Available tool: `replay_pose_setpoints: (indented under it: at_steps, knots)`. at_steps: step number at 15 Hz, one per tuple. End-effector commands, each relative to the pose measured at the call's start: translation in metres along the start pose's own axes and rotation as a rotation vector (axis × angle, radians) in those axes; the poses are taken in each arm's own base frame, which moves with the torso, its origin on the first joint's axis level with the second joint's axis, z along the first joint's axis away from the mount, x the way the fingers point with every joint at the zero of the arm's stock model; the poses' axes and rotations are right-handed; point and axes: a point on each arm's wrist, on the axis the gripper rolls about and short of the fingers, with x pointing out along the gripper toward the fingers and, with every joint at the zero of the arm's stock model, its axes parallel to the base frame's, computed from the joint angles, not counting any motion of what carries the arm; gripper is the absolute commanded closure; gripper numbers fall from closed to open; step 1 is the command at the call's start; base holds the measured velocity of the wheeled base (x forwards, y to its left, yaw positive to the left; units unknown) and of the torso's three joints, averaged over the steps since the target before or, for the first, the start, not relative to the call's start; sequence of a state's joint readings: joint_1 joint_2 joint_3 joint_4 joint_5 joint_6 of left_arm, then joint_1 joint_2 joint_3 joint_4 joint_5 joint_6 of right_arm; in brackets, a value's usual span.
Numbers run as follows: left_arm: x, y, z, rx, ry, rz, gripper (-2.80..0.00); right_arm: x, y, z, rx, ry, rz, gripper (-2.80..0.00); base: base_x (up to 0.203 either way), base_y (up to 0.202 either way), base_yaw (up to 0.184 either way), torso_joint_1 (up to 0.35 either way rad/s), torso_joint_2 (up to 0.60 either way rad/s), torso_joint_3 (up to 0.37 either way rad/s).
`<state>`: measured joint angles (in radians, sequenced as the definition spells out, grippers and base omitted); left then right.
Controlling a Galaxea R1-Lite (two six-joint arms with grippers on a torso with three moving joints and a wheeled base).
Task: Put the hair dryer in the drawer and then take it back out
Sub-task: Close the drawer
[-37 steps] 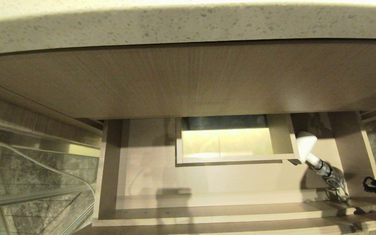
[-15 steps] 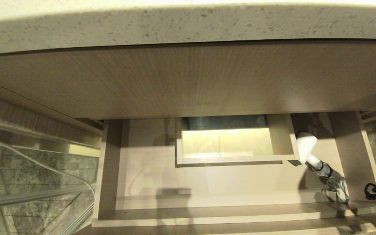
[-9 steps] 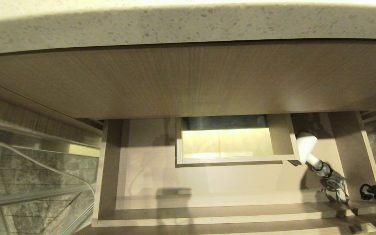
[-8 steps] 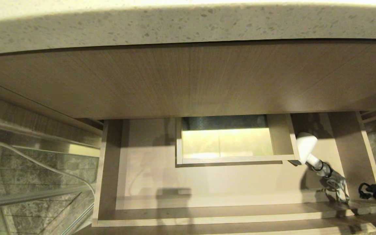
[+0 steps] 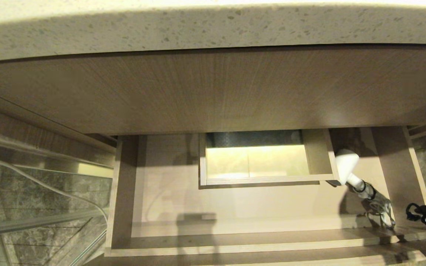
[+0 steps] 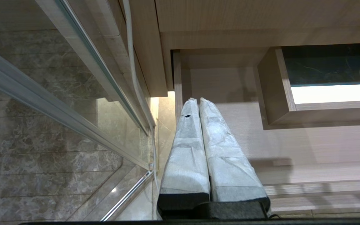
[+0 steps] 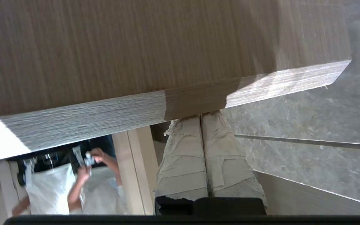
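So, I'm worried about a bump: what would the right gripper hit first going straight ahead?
Probably the wood-grain panel's edge: the shut right gripper points straight at it, though depth is unclear.

Beyond the right gripper (image 7: 200,116), whose fingers press together, the drawer (image 7: 111,117) front edge blocks passage.

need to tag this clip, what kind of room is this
Most likely a bathroom: a speckled stone countertop over a wood-grain vanity, its wide drawer pulled open with a hair dryer inside, and a glass panel over marble-look tiles beside it.
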<state>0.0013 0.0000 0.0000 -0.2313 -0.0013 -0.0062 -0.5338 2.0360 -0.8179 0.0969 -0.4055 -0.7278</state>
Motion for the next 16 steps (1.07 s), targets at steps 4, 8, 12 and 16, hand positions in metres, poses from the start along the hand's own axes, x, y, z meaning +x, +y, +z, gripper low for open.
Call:
replay_pose_setpoints:
  at_steps: [4, 8, 12, 16]
  knots:
    - [0.001, 0.0, -0.011, 0.0, 0.038, 0.0, 0.0, -0.005, -0.001, 0.006, 0.041, -0.055, -0.003, 0.0, 0.0, 0.0, 0.0, 0.0, 0.0, 0.0]
    - [0.001, 0.0, -0.011, 0.0, 0.038, 0.0, 0.0, -0.007, -0.002, 0.011, 0.077, -0.088, -0.022, 0.0, 0.0, 0.0, 0.0, 0.0, 0.0, 0.0]
    - [0.001, 0.0, -0.011, 0.0, 0.038, 0.0, 0.0, -0.009, -0.002, 0.017, 0.085, -0.126, -0.045, 0.0, 0.0, 0.0, 0.0, 0.0, 0.0, 0.0]
    - [0.001, 0.0, -0.011, 0.0, 0.038, 0.0, 0.0, -0.014, -0.005, 0.022, 0.106, -0.184, -0.076, 0.0, 0.0, 0.0, 0.0, 0.0, 0.0, 0.0]
